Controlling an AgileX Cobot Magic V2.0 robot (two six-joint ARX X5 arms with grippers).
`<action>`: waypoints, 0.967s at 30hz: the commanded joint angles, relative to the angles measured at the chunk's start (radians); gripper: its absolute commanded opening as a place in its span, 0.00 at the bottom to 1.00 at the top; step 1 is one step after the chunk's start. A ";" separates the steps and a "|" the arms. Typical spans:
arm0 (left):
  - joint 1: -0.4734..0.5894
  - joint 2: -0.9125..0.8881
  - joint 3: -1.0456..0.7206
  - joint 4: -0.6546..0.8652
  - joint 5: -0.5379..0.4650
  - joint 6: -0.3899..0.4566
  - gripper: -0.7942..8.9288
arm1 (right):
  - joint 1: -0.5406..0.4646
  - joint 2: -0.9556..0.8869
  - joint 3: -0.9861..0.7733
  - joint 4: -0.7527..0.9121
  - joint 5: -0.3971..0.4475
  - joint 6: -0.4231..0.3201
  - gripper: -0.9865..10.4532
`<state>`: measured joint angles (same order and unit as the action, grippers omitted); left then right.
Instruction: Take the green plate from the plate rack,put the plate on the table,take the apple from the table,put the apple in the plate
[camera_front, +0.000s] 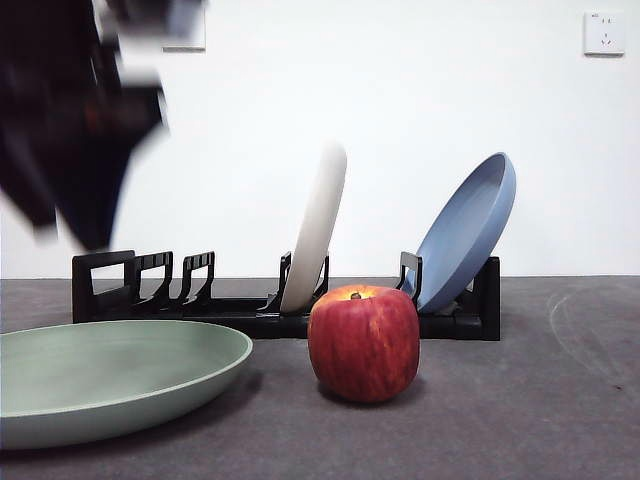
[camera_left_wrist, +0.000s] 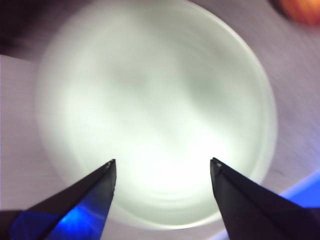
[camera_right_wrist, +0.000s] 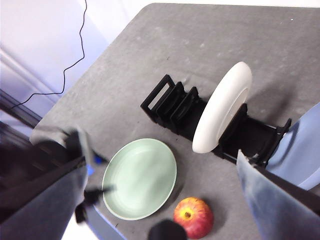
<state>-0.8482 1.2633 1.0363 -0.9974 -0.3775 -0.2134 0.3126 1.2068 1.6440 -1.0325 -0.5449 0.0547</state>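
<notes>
Green plate (camera_front: 110, 385) flat on table (camera_front: 520, 400), apple (camera_front: 363, 342) beside; left hand (camera_left_wrist: 162, 167) above plate, jaws apart, empty.

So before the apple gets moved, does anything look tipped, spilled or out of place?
Nothing stands out. The green plate lies flat on the table, the apple sits upright beside it, apart.

The left gripper (camera_left_wrist: 162, 165) has its two black jaws spread wide, their tips well apart as they rise from the lower edge of its wrist view; in the front view the same arm is a big, dark, blurred mass (camera_front: 75, 120) filling the upper left of the frame. The right gripper (camera_right_wrist: 165, 200) also has its jaws parted, one at the lower left and one at the lower right of its wrist view.
</notes>
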 joint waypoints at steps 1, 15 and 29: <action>0.003 -0.092 0.131 -0.073 -0.058 -0.014 0.41 | 0.021 0.002 0.003 -0.017 0.004 -0.018 0.53; 0.003 -0.317 0.843 -0.246 -0.009 0.085 0.41 | 0.280 0.121 -0.002 -0.231 0.321 -0.089 0.53; 0.003 -0.377 0.955 -0.327 -0.016 0.096 0.41 | 0.440 0.292 -0.338 0.065 0.484 -0.044 0.53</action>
<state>-0.8463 0.8894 1.9915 -1.3239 -0.3904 -0.1307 0.7532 1.4948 1.3231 -0.9844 -0.0715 -0.0078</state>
